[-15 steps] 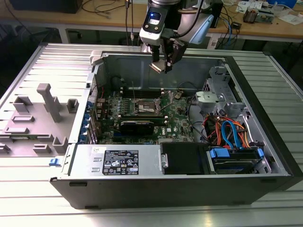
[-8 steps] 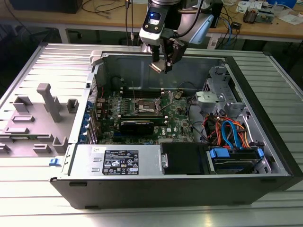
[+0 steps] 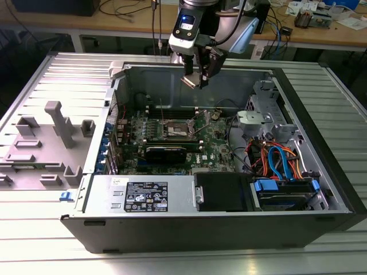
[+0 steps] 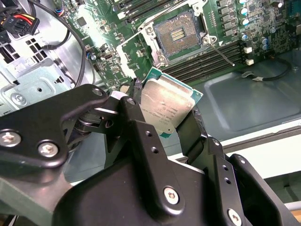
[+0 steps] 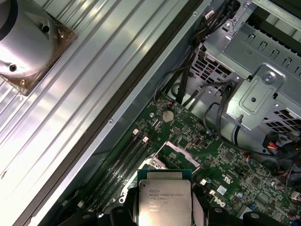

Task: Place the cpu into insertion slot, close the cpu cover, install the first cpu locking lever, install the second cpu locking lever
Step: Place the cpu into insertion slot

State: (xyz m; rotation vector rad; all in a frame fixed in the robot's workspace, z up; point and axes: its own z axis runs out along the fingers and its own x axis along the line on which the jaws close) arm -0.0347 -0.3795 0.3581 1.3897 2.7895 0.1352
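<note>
Gripper (image 4: 168, 113), one: two black fingers (image 4: 141, 141) clamped on opposite edges of the cpu (image 4: 171, 101), one, tilted and touching nothing else.

Exterior view, left to right:
- one grey moulded tray (image 3: 51, 137);
- one open computer case (image 3: 172, 226), with gripper and cpu at upper centre of the frame, well above the green motherboard (image 3: 218, 149);
- one drive cage (image 3: 261, 123).

Insertion slot (image 4: 178, 33), one: the second wrist view shows its dark centre uncovered, with a metal frame around it. The first wrist view shows the cpu's silvery face.
</note>
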